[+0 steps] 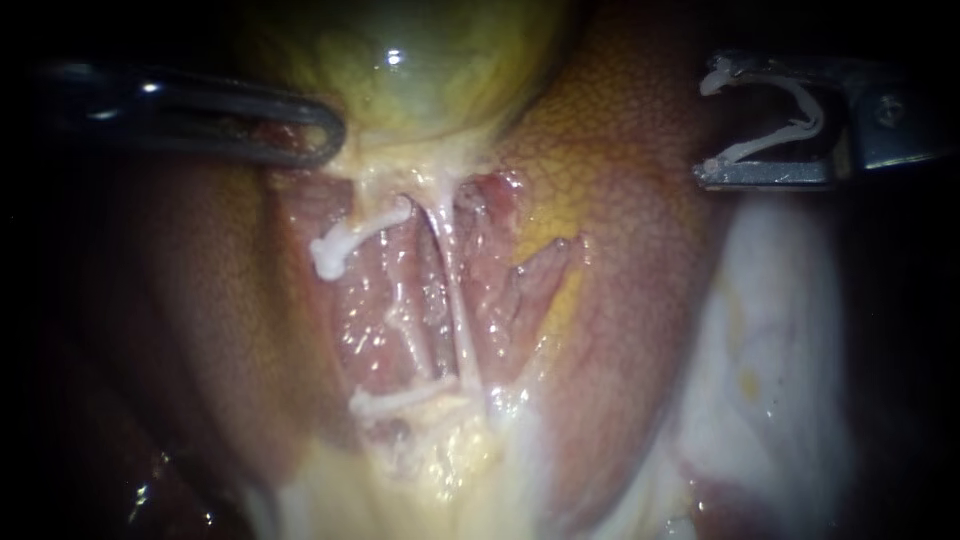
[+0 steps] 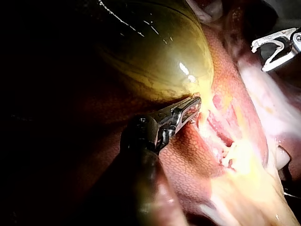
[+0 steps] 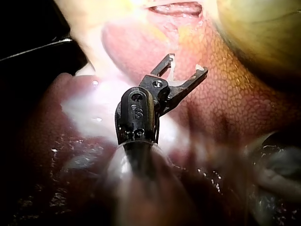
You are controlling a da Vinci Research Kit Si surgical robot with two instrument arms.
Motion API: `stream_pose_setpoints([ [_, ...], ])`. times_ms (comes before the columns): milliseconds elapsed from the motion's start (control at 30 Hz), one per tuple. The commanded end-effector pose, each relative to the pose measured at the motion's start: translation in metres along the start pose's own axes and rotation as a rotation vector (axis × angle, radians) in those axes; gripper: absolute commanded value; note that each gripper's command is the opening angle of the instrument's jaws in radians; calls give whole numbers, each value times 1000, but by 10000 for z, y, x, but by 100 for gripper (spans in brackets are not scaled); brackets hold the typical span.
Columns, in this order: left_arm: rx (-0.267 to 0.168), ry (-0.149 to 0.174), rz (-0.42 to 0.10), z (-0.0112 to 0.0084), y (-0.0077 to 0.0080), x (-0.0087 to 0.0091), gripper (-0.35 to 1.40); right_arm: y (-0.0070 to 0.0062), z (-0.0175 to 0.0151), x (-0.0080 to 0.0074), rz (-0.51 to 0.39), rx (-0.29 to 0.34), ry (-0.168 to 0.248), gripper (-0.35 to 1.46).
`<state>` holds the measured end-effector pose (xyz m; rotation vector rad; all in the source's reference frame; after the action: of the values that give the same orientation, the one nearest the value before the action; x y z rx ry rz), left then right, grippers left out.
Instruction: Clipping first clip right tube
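Green-yellow and glossy, the rounded gallbladder [image 1: 420,70] fills the 12 o'clock part of the endoscope view, with the mottled red-brown liver [image 1: 640,260] spreading around it.

My left instrument [image 1: 325,130], a dark, slender metal shaft coming in from 9 o'clock, ends at the gallbladder's pale neck, at about 10 o'clock from the centre. Its jaws are pressed close and pinch the gallbladder at that neck. The left wrist view shows them from the side, nipping the tissue edge just under the green bulge.

Below the neck lies an opened bed of wet pink tissue. The right tube [image 1: 455,300], a thin, pale, glistening strand, runs through this bed from the neck down toward 6 o'clock. On its 9 o'clock side the left tube [image 1: 345,240], also thin and pale, runs down toward 6 o'clock, and a thick, whitish clip with a blunt knob already sits slantwise across it.

My right instrument [image 1: 705,125], a grey metal shaft entering from 3 o'clock, sits at 2 o'clock over the liver, well apart from the right tube. Its jaws stand spread wide. A white, V-shaped clip [image 1: 812,118] is seated between them, one leg lying along the inner face of each jaw, so I hold it from both sides. The clip's mouth faces 9 o'clock. In the right wrist view these forked jaws hang above the liver's pebbled surface, with the pink bed ahead of them.
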<state>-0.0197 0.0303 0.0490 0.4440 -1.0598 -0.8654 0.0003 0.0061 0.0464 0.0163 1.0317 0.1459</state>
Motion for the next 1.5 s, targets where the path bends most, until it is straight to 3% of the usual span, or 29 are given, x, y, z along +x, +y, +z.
stream_pose_setpoints([
  [33,-1,-2,0,-1,0,-1,-35,0,0,0,0,1,0,50],
  [167,-2,-3,0,-2,-2,0,-35,-2,3,1,7,16,12,50],
  [367,-3,-3,0,-2,-3,0,-35,-13,13,3,118,70,43,50],
  [900,-5,-3,-1,-2,-5,0,-35,-68,77,2,449,255,129,49],
  [1133,-5,-3,-1,-2,-6,0,-35,-88,103,2,508,332,154,47],
  [1500,-9,-4,-2,-1,-12,-1,-35,-108,145,-7,605,391,169,47],
])
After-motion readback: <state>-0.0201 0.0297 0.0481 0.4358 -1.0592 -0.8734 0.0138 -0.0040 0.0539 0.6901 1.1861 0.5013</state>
